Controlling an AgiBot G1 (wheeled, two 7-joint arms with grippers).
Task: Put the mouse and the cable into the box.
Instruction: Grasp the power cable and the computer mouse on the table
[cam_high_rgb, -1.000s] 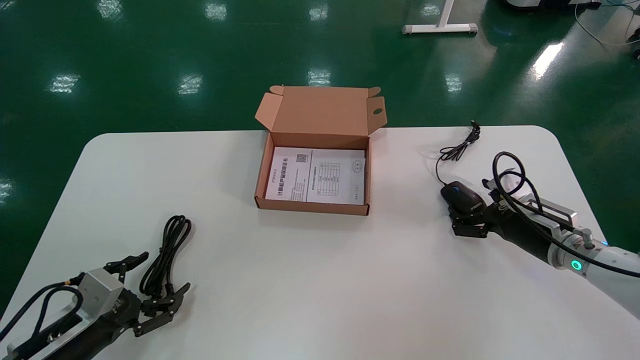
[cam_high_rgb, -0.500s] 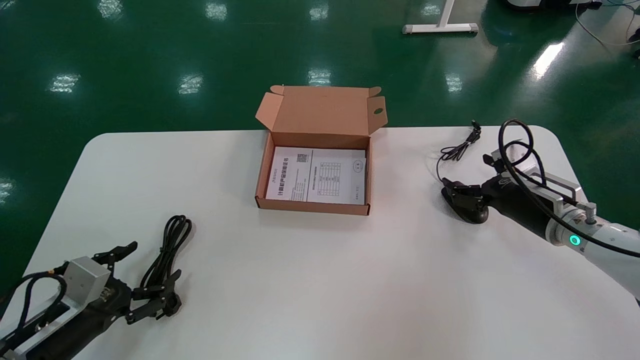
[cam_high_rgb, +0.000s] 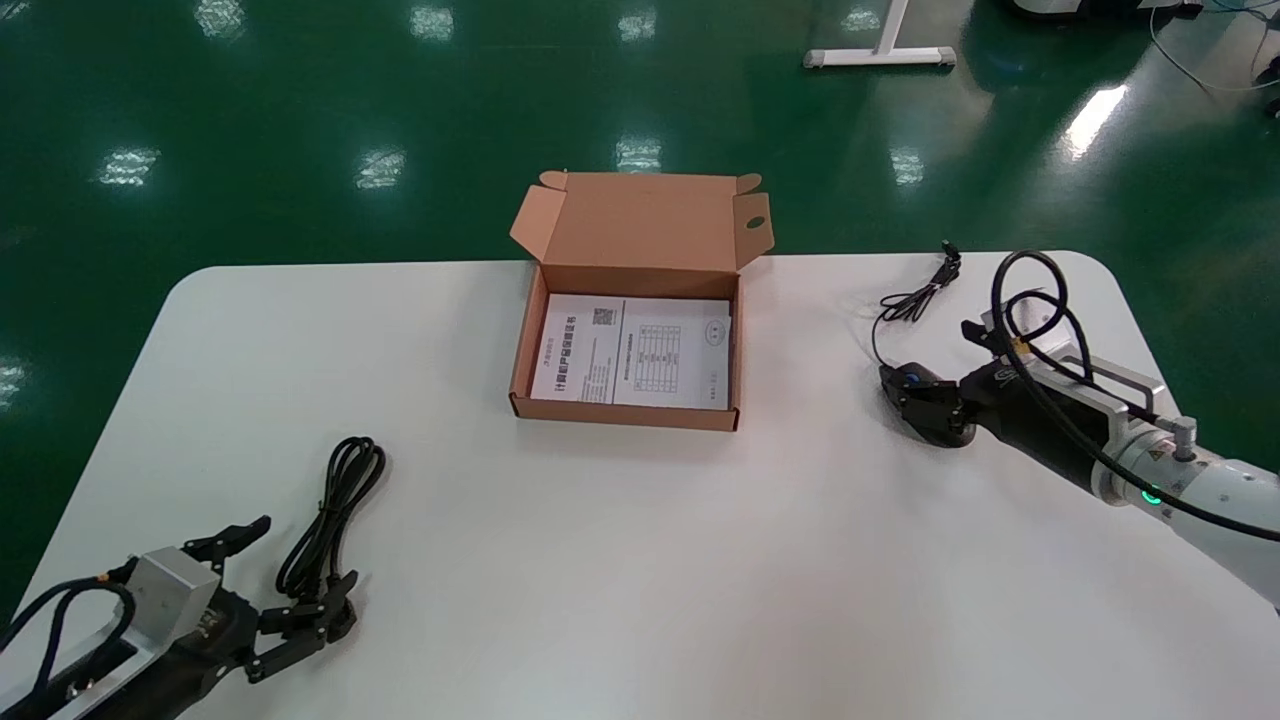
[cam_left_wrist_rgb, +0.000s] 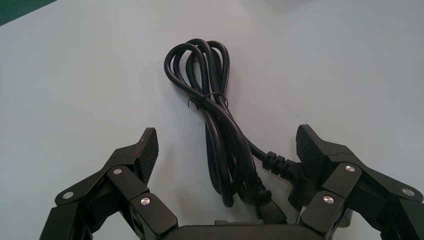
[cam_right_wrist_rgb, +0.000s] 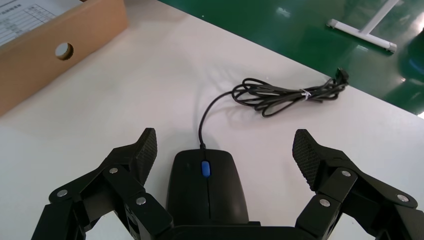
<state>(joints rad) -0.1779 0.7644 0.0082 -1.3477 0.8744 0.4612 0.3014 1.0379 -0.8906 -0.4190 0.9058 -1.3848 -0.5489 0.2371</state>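
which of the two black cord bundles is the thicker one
The cable at the open left gripper: thick, with a moulded plug. The mouse cord on the right is far thinner.

A white desk (cam_high_rgb: 640, 600) fills the lower frame. Glossy green floor (cam_high_rgb: 300, 100) behind (ceiling lights mirrored). White stand foot (cam_high_rgb: 880, 57) upper right.

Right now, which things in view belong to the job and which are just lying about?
Job:
mouse, on the desk below the open right gripper
cable bundle, inside the open left gripper
cardboard box, lid open

Lying about:
printed sheets inside the box
white stand foot on the floor
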